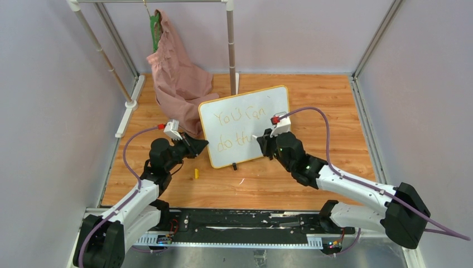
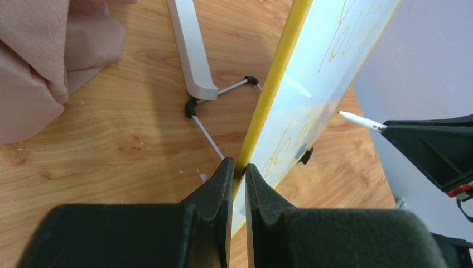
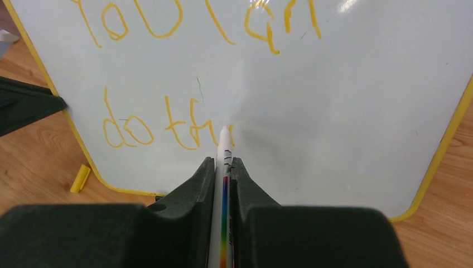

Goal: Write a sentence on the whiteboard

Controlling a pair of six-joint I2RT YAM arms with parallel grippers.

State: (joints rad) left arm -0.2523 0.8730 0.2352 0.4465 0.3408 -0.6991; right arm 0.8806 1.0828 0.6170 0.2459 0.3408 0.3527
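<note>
Pink garment [image 1: 177, 72] hanging from white rack [image 1: 230, 44], yellow cap [image 1: 196, 173] on wooden table [image 1: 334, 111]

The whiteboard [image 1: 245, 129] is glossy, the table [image 1: 334, 111] wood-grained, the pink cloth [image 1: 178, 78] soft.

Your left fingers [image 2: 220, 184] pinch the yellow frame of the whiteboard [image 2: 329, 72], seen edge-on above the desk [image 2: 111, 145]. At right, the right fingers [image 2: 429, 148] hold a white marker [image 2: 360, 119], its tip by the glossy face. Pink cloth [image 2: 39, 61] lies upper left.
</note>
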